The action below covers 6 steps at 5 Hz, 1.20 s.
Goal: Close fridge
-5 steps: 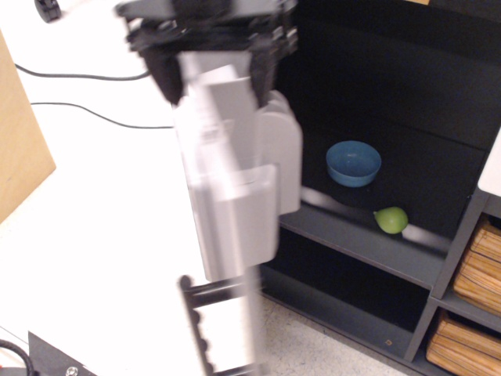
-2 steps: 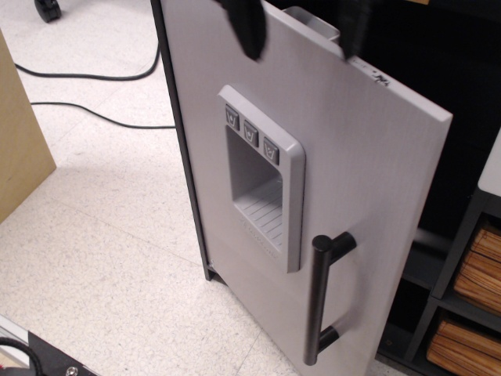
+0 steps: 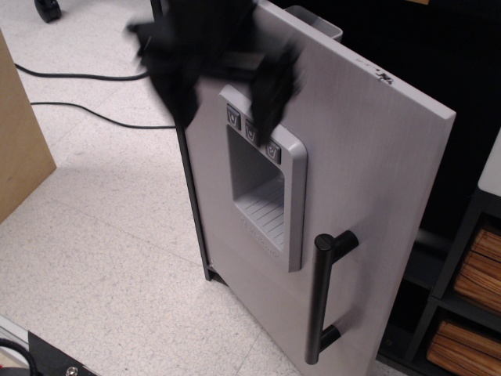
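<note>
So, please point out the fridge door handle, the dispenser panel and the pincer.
fridge door handle [image 3: 325,301]: only camera view, middle of the black bar.
dispenser panel [image 3: 262,184]: same view, inside the recess.
pincer [image 3: 223,90]: same view, blurred, between its two dark fingertips.

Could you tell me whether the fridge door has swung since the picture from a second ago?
Yes. The fridge door has swung toward closed: it showed its inner bins edge-on, and now its dispenser panel faces the camera, hiding the dark interior.

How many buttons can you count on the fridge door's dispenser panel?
3, in a sloping row along the top of the dispenser panel: left, middle, right. The blurred tool partly overlaps them.
</note>
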Tool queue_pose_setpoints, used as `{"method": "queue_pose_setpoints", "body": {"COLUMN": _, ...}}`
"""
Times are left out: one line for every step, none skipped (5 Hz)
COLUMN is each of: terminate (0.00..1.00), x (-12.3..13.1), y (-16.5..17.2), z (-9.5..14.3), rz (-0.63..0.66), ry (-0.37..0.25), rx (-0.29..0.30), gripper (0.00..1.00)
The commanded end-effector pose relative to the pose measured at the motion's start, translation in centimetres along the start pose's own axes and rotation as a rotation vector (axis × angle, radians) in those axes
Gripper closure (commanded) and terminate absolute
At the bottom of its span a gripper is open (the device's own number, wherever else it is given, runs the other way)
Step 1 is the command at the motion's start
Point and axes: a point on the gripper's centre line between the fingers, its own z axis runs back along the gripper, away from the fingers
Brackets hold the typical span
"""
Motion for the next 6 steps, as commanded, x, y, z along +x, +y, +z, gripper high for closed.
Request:
{"method": "queue_pose_setpoints", "body": {"terminate": 0.0, "x": -1.0, "y": 2.3, "z": -7.6, "rz": -0.13, "ry": -0.016, "rx": 0.059, "gripper": 0.0}}
{"method": "queue_pose_setpoints", "body": {"terminate": 0.0, "x": 0.0, "y": 1.7, "z": -9.9, "rz": -0.146, "ry": -0.023, "rx": 0.055, "gripper": 0.0}}
{"method": "queue_pose_setpoints", "body": {"terminate": 0.0, "x": 2.0, "y": 0.2, "z": -12.3, "rz": -0.126, "ry": -0.027, "rx": 0.031, "gripper": 0.0}}
{"method": "queue_pose_setpoints", "body": {"terminate": 0.0, "x": 3.7, "y": -1.3, "z": -13.2, "rz": -0.111, "ry": -0.01, "rx": 0.025, "gripper": 0.0}}
{"method": "queue_pose_setpoints", "body": {"terminate": 0.0, "x": 5.2, "y": -2.7, "z": -13.2, "rz": -0.092, "ry": -0.012, "rx": 0.015, "gripper": 0.0}}
{"method": "queue_pose_setpoints", "body": {"terminate": 0.0, "x": 6.3, "y": -3.7, "z": -13.4, "rz": -0.085, "ry": -0.006, "rx": 0.006, "gripper": 0.0}}
